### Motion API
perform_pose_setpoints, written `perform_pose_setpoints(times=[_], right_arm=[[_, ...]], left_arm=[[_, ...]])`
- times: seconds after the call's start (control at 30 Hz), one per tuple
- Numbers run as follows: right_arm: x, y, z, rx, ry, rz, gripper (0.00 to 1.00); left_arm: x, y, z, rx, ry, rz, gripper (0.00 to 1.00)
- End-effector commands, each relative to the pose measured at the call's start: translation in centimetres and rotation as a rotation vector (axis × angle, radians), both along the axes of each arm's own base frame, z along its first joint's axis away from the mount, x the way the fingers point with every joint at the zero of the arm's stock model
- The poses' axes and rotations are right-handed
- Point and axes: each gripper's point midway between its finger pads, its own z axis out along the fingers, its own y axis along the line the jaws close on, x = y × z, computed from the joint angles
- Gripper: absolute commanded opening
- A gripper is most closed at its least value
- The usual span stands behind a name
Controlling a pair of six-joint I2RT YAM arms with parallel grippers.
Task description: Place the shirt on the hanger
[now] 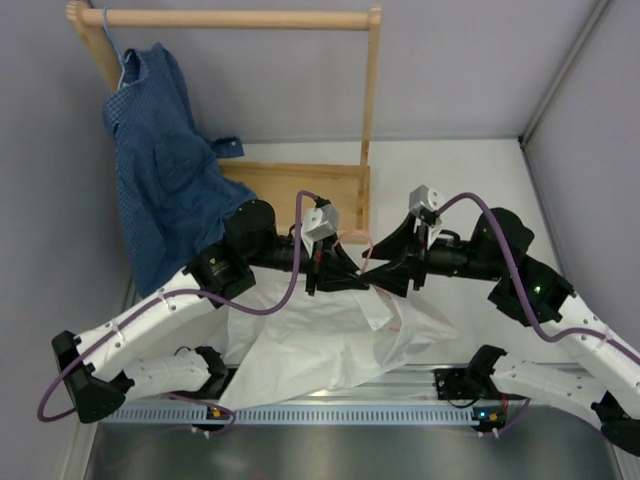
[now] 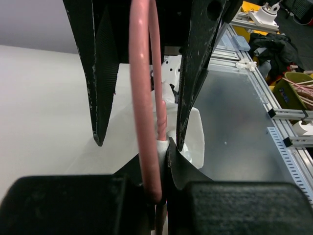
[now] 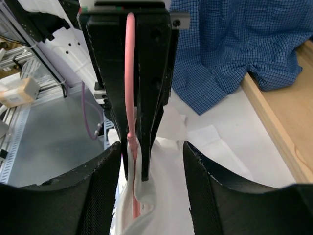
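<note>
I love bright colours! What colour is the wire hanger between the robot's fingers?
Pink. The hanger shows best in the left wrist view.

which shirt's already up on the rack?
The blue checked shirt, hanging from the wooden rail at back left. The white shirt is on the pink hanger, held in the air, not yet on the rack.

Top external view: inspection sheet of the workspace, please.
Surface: white table, no spills seen.
Job's things: pink hanger held mid-air; white shirt on it, fabric bunched at the hanger's neck.
Clutter: blue checked shirt hanging on wooden rack.
End effectors: left end effector shut on hanger; right end effector open, straddling the wire.
Cables: purple cable looped along each arm.
Surroundings: grey walls.
</note>
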Motion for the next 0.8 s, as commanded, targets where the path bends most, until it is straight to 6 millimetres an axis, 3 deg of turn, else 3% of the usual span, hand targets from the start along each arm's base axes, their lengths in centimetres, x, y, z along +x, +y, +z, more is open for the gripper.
perform_pose_setpoints(times=[0.0, 0.37, 0.47, 0.5, 0.57, 0.6, 0.63, 0.77], right_arm=[[-1.3, 0.3, 5.5, 0.151, -0.124, 0.073, 0.5], [-1.3, 1.4, 6.4, 0.199, -0.142, 0.121, 0.21], [-1.3, 1.4, 6.5, 0.21, -0.147, 0.122, 0.0], [-1.1, 1.4, 6.4, 0.212, -0.147, 0.108, 0.0], [-0.9, 1.0, 6.7, 0.223, -0.166, 0.08, 0.0], [-0.2, 0.7, 6.7, 0.225, -0.169, 0.03, 0.0], [0.2, 0.1, 6.7, 0.219, -0.184, -0.009, 0.0], [3.6, -2.1, 6.0, 0.16, -0.18, -0.257, 0.0]], left_arm=[[-1.3, 0.4, 1.4, -0.075, -0.072, -0.062, 0.0], [-2.0, 0.8, 1.3, -0.075, -0.072, -0.092, 0.0], [-1.8, 0.8, 1.6, -0.078, -0.082, -0.074, 0.0], [-1.6, 0.8, 1.3, -0.059, -0.076, -0.061, 0.0], [-1.3, 1.0, 1.3, -0.036, -0.076, -0.037, 0.19], [0.1, 1.0, 1.4, -0.024, -0.095, 0.05, 0.41], [1.0, 1.3, 1.8, -0.014, -0.104, 0.117, 0.98], [7.2, 5.5, 3.5, 0.028, -0.126, 0.601, 0.98]])
